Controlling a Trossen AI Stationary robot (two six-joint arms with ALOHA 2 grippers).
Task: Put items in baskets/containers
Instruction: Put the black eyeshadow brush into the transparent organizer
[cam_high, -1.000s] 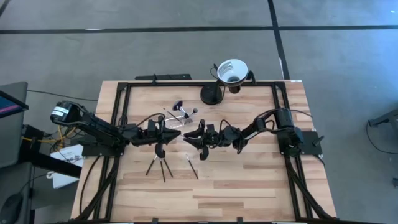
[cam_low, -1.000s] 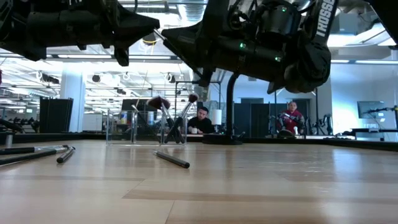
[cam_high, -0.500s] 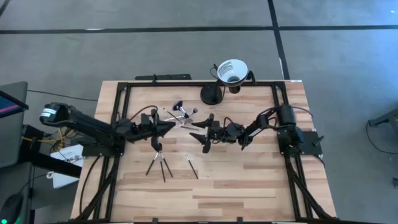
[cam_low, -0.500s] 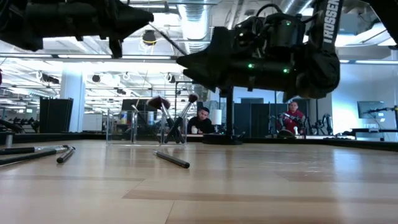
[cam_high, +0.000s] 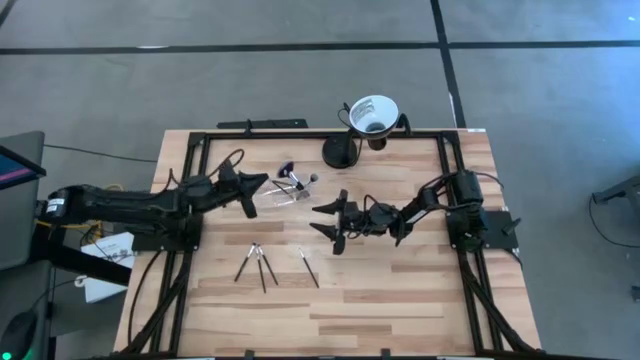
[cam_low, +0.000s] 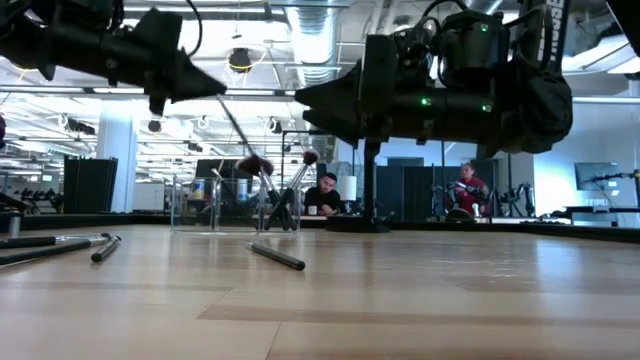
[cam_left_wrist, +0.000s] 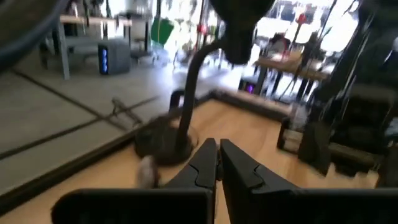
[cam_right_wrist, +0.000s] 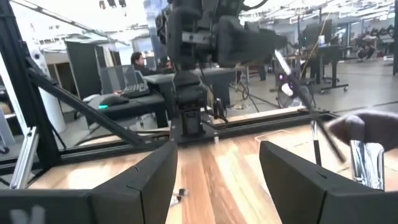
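Note:
A clear container (cam_high: 290, 190) stands at the table's far middle. Several brushes lean in it, bristles up (cam_low: 262, 170). My left gripper (cam_high: 263, 182) is beside its left, raised and level (cam_low: 205, 88), shut on a thin dark brush (cam_low: 232, 122) that slants down toward the container. My right gripper (cam_high: 322, 219) hovers open at mid-table, right of the container, with nothing between its fingers (cam_right_wrist: 217, 168). Three brushes (cam_high: 257, 264) and one more (cam_high: 308, 267) lie flat on the wood nearer the front. My left gripper pinches the thin brush by its upper end (cam_low: 216, 98) between the ends of its two fingers. The fingers come level from the table's left. The brush hangs slanting below them, clear of the table. I cannot tell whether its lower end (cam_low: 246, 150) touches the container's brushes.
A white funnel cup (cam_high: 372, 112) on a black stand (cam_high: 340, 152) sits at the far edge, right of the container. A black frame (cam_high: 200, 140) runs around the tabletop. Bare wood lies toward the near edge.
My right gripper has opened and drawn back a little toward the table's right. My left gripper, still shut on the brush, has swung toward the far left, away from the right gripper and up beside the container; the brush now slants steeply down.

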